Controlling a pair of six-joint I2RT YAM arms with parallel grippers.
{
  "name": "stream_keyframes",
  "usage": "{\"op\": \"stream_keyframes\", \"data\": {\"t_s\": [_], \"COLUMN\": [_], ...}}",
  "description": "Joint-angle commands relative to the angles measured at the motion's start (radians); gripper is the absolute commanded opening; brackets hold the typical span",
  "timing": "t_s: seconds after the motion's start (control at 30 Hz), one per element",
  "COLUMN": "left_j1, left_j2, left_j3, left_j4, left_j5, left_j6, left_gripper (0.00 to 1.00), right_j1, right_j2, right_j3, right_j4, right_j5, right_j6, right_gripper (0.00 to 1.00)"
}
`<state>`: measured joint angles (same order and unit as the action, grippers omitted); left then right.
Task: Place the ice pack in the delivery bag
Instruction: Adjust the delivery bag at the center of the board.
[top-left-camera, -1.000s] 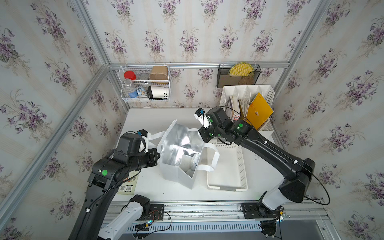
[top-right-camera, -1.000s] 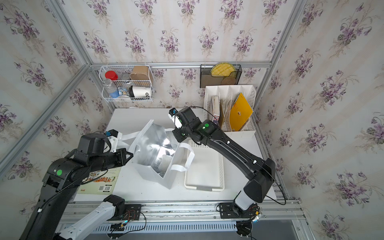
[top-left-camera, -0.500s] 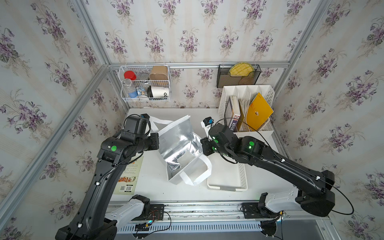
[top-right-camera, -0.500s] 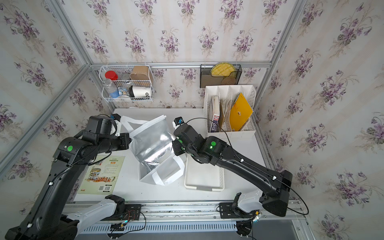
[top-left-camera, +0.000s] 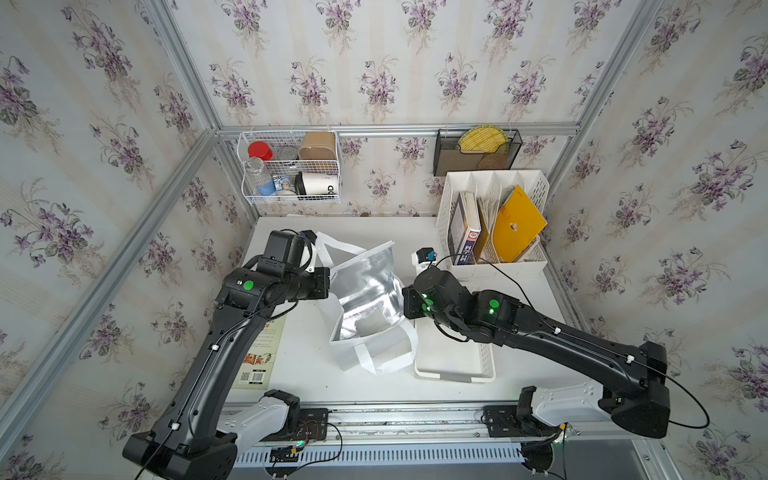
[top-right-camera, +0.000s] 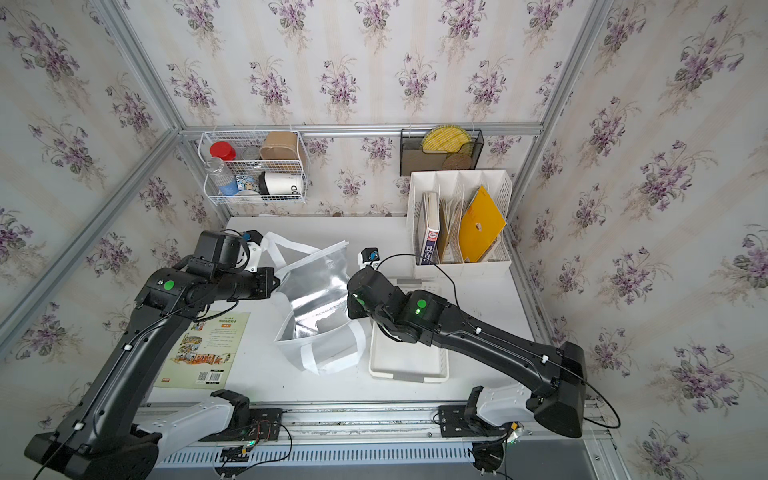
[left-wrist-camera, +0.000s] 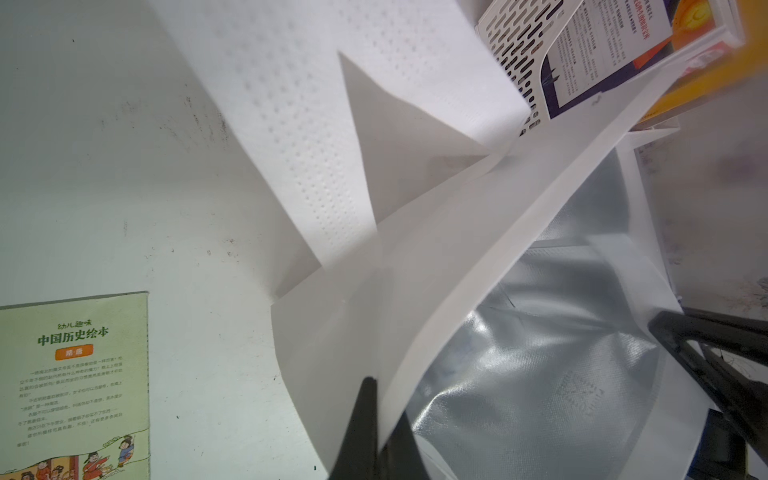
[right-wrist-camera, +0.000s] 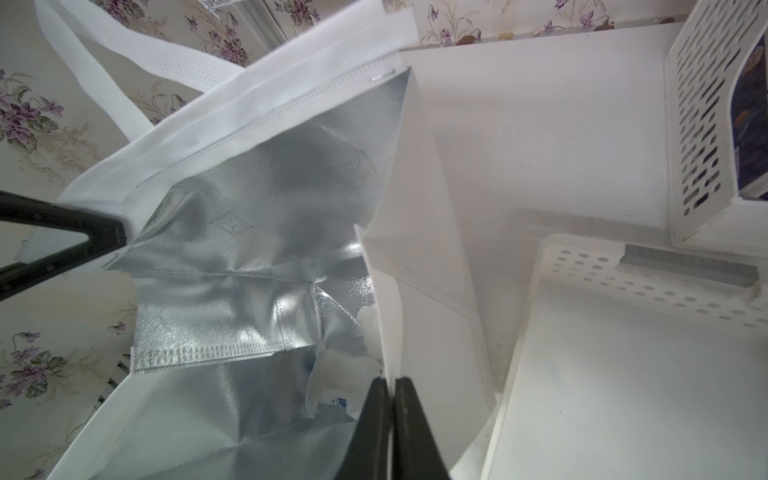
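Jaws of the 2 arms, nearly closed, pinch opposite rims of the delivery bag (top-left-camera: 365, 291); the ice pack (right-wrist-camera: 336, 378) lies inside. Only release seems left.

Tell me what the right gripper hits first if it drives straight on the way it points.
Most likely the white side wall of the delivery bag: the fingers of the right gripper straddle its rim; that wall runs straight ahead.

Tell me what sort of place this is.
Probably a robot test cell dressed as a home room: floral wallpaper panels set in an aluminium frame, a wall-hung wire basket holding a cup and bottle, and a white file rack of books.
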<state>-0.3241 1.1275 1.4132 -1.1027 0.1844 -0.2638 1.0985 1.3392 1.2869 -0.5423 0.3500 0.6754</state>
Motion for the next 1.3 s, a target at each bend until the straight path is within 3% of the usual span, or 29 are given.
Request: {"op": "stream_keyframes", "data": {"t_s": [0.0, 0.1, 0.23, 0.4, 0.73, 0.87, 0.97, 1.03, 1.17, 1.27], "left_j1": [0.000, 0.000, 0.000, -0.001, -0.001, -0.001, -0.001, -0.001, -0.001, -0.001], "left_j2": [-0.005, -0.032, -0.091, -0.202, -0.337, -0.324, -0.317, -0.312, -0.282, -0.243], "left_j3": [0.065, 0.133, 0.162, 0.054, -0.219, -0.214, -0.215, -0.220, -0.235, -0.223], "left_j4": [-0.050, -0.095, -0.159, -0.160, -0.054, -0.016, 0.011, 0.022, 0.048, 0.023], "left_j5": [-0.060, -0.110, -0.133, -0.044, 0.037, 0.049, 0.015, -0.011, -0.038, -0.162], "left_j6": [0.017, 0.015, -0.018, -0.091, -0.215, -0.232, -0.243, -0.256, -0.258, -0.240], "left_gripper": [0.20, 0.44, 0.59, 0.61, 0.61, 0.59, 0.59, 0.59, 0.59, 0.58], "right_j1": [-0.006, -0.018, -0.033, -0.080, -0.092, -0.092, -0.090, -0.091, -0.089, -0.089], "right_j2": [0.013, 0.018, 0.022, 0.074, 0.220, 0.247, 0.263, 0.269, 0.269, 0.245], "right_j3": [0.042, 0.097, 0.152, 0.225, 0.290, 0.282, 0.278, 0.273, 0.273, 0.254], "right_j4": [0.029, -0.003, -0.020, -0.068, -0.140, -0.141, -0.157, -0.165, -0.171, -0.129], "right_j5": [0.051, 0.071, 0.076, 0.047, -0.065, -0.098, -0.035, -0.015, -0.063, -0.139], "right_j6": [-0.044, -0.119, -0.256, -0.360, -0.438, -0.430, -0.409, -0.399, -0.381, -0.349], "right_gripper": [0.40, 0.56, 0.71, 0.77, 0.76, 0.72, 0.67, 0.59, 0.32, 0.15]}}
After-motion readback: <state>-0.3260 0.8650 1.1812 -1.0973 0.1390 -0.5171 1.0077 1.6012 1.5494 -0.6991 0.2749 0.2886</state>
